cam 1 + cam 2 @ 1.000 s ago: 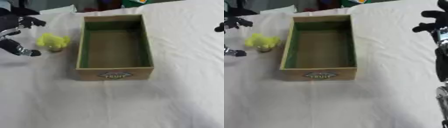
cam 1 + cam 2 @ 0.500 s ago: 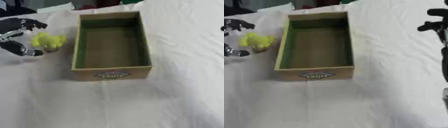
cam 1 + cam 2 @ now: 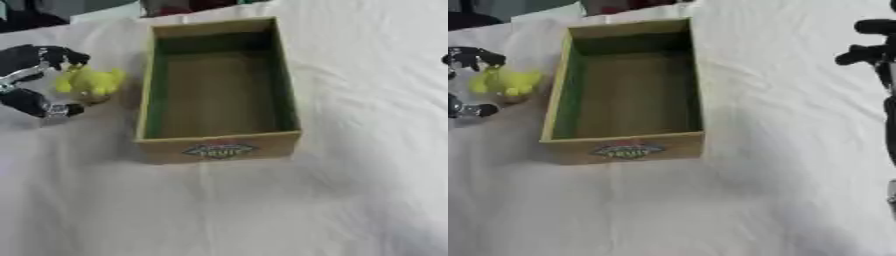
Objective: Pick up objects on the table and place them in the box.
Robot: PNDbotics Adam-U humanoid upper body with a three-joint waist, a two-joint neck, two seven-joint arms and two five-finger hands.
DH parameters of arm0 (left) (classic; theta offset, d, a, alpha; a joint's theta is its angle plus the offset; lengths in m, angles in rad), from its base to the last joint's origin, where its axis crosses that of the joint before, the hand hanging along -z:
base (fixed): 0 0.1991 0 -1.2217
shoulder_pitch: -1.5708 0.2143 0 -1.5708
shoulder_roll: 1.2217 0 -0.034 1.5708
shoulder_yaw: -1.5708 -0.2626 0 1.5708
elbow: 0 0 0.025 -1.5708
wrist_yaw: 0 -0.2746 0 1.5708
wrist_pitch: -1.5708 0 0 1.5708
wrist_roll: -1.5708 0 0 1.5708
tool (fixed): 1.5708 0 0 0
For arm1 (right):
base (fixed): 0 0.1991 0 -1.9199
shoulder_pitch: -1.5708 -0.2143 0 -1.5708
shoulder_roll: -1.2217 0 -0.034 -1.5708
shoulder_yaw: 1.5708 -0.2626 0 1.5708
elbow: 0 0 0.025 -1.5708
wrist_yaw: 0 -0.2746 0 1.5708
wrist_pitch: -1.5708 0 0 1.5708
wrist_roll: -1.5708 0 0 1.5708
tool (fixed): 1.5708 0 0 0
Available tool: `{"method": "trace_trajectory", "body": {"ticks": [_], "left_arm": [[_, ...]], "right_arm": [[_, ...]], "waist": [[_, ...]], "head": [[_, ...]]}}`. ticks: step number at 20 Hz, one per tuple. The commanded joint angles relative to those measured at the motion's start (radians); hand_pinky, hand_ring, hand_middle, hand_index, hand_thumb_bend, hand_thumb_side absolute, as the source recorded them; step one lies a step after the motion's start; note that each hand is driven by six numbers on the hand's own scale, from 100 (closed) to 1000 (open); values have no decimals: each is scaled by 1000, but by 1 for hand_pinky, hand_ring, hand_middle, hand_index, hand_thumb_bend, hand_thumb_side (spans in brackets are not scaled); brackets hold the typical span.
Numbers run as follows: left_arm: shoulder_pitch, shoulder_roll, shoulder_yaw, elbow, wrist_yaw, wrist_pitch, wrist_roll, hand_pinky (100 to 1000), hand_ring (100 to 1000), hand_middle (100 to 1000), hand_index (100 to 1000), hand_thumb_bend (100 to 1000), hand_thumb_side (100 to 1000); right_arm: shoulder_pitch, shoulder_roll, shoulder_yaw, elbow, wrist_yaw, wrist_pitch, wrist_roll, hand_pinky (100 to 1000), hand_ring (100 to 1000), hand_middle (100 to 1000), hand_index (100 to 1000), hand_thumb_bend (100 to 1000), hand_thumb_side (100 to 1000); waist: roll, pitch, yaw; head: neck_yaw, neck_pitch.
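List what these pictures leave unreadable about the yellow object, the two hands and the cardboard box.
- Small yellow object, left eye view: blurred; what it is cannot be told, nor whether the left hand touches it.
- Right hand, right eye view: cut off by the right edge; finger pose unclear.
- Open cardboard box: the label's words on the near wall are blurred in both views.
- Box interior: the near wall hides the floor strip just behind it.

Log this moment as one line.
left hand: open around yellow toy | right hand: idle, raised | cardboard box: empty

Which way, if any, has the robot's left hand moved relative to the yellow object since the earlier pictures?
Yes: the left hand has closed in rightward on the yellow object, which stays beside the box.
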Motion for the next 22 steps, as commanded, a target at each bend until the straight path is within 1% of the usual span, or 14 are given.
{"method": "trace_trajectory", "body": {"ticks": [1, 6, 8, 9, 10, 11, 12, 13, 15, 17, 19, 22], "left_arm": [[-9, 48, 18, 1, -9, 14, 10, 660, 823, 822, 982, 473, 711], [-16, 45, 21, 8, -26, 25, 42, 657, 821, 822, 981, 433, 706], [-19, 45, 20, 10, -37, 31, 51, 647, 817, 818, 969, 393, 711], [-20, 45, 20, 11, -45, 36, 56, 638, 812, 813, 951, 354, 718], [-20, 46, 21, 13, -54, 44, 61, 636, 811, 810, 935, 341, 719], [-20, 46, 22, 15, -64, 52, 67, 633, 807, 804, 916, 288, 731], [-19, 45, 23, 18, -71, 60, 73, 628, 804, 797, 900, 247, 718], [-19, 44, 23, 21, -75, 67, 80, 624, 800, 792, 890, 228, 713], [-19, 42, 26, 26, -76, 77, 97, 594, 778, 756, 860, 147, 691], [-20, 39, 31, 25, -63, 92, 121, 561, 753, 712, 809, 112, 675], [-20, 37, 32, 24, -42, 104, 149, 538, 731, 669, 770, 101, 652], [-18, 38, 24, 20, -33, 113, 186, 518, 714, 650, 724, 195, 577]], "right_arm": [[-16, -28, -2, -20, -4, -1, 2, 829, 599, 731, 942, 100, 730], [-21, -31, 1, -20, -4, 1, 4, 830, 598, 732, 944, 100, 728], [-22, -31, 1, -20, -5, 1, 5, 830, 598, 733, 945, 100, 727], [-23, -32, 2, -20, -5, 1, 6, 830, 598, 733, 946, 100, 727], [-23, -32, 3, -20, -6, 2, 6, 830, 598, 733, 946, 100, 726], [-24, -32, 4, -20, -6, 2, 7, 830, 598, 733, 947, 100, 726], [-23, -33, 4, -20, -6, 3, 7, 830, 598, 734, 947, 100, 725], [-22, -33, 4, -20, -7, 3, 7, 830, 598, 734, 948, 100, 725], [-21, -33, 4, -20, -7, 5, 7, 830, 599, 734, 949, 100, 719], [-20, -33, 4, -20, -7, 6, 7, 830, 599, 735, 949, 100, 722], [-20, -32, 5, -20, -7, 7, 7, 830, 599, 735, 949, 100, 722], [-18, -29, 4, -20, -6, 8, 6, 830, 599, 735, 950, 100, 720]], "waist": [[-2, -15, -4], [3, -3, -15], [5, 1, -19], [6, 3, -21], [7, 4, -23], [8, 6, -25], [9, 6, -26], [10, 7, -26], [12, 8, -26], [12, 9, -27], [12, 9, -27], [12, 10, -29]], "head": [[6, -17], [10, -26], [13, -30], [14, -32], [15, -35], [15, -37], [16, -37], [15, -37], [14, -34], [14, -32], [14, -31], [13, -31]]}}
